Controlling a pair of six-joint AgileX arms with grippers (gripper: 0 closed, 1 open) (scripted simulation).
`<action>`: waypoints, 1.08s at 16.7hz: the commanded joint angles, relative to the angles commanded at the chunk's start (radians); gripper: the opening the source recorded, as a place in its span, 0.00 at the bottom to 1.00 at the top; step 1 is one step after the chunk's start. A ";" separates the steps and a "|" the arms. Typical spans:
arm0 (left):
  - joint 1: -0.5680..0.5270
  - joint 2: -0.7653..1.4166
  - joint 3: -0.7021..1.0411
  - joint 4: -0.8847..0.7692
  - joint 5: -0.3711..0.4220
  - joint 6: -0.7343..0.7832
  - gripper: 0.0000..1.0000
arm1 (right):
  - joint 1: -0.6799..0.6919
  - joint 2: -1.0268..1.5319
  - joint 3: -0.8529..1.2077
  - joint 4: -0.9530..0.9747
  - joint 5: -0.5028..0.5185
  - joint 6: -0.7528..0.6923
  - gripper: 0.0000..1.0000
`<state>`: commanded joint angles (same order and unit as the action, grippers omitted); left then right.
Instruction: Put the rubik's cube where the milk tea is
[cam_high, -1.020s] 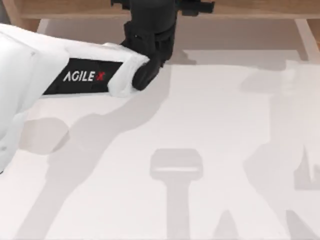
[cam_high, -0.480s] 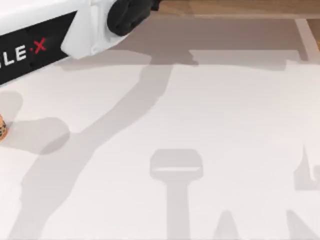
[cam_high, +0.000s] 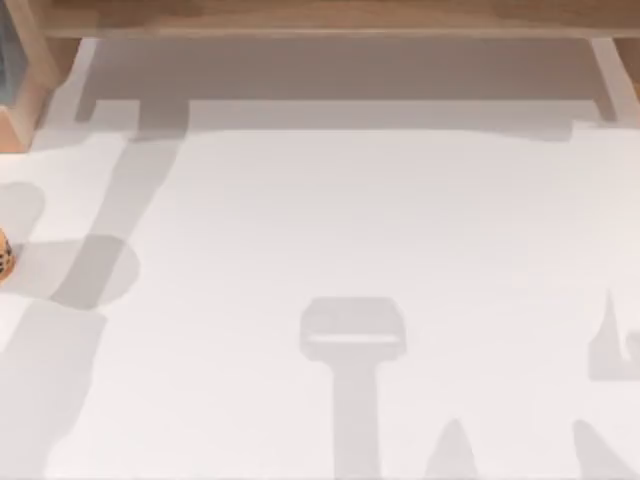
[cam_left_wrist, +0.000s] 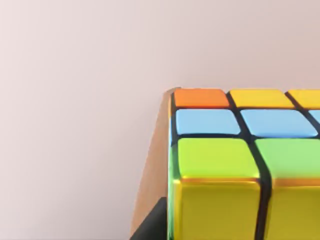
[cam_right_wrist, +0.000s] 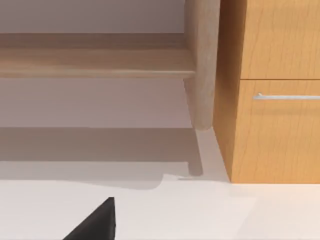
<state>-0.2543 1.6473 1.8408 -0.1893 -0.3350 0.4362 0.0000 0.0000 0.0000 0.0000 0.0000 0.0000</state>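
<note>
Where the white table meets the top view's left edge, one orange-brown sliver with dark specks marks the milk tea, with a rounded shadow spreading just beside it toward the middle. One rubik's cube sits very close to the left wrist camera: yellow and green stickers nearest, a row of blue ones above them, then orange and yellow, all split by dark lines. A pale wood-coloured strip runs along the cube's edge, and a small dark wedge lies at its foot; behind the cube is plain pale surface. Whether the left gripper's fingers are apart, together or clamped on the cube cannot be told.

Along the far side of the table runs a wooden rail. From the right wrist camera, one wooden cabinet with one metal drawer handle stands beside one upright wooden board, with a low shelf reaching away from the board. A black corner pokes in at that view's edge, and the state of the right gripper's fingers cannot be told either. Between the milk tea and the rest of the table lie only shadows.
</note>
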 joint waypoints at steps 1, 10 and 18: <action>0.066 0.002 0.034 -0.072 0.013 0.014 0.00 | 0.000 0.000 0.000 0.000 0.000 0.000 1.00; 0.568 0.316 0.182 -0.720 0.183 0.074 0.00 | 0.000 0.000 0.000 0.000 0.000 0.000 1.00; 0.733 0.637 0.159 -1.068 0.312 0.075 0.00 | 0.000 0.000 0.000 0.000 0.000 0.000 1.00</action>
<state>0.4785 2.2841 1.9997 -1.2578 -0.0225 0.5108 0.0000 0.0000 0.0000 0.0000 0.0000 0.0000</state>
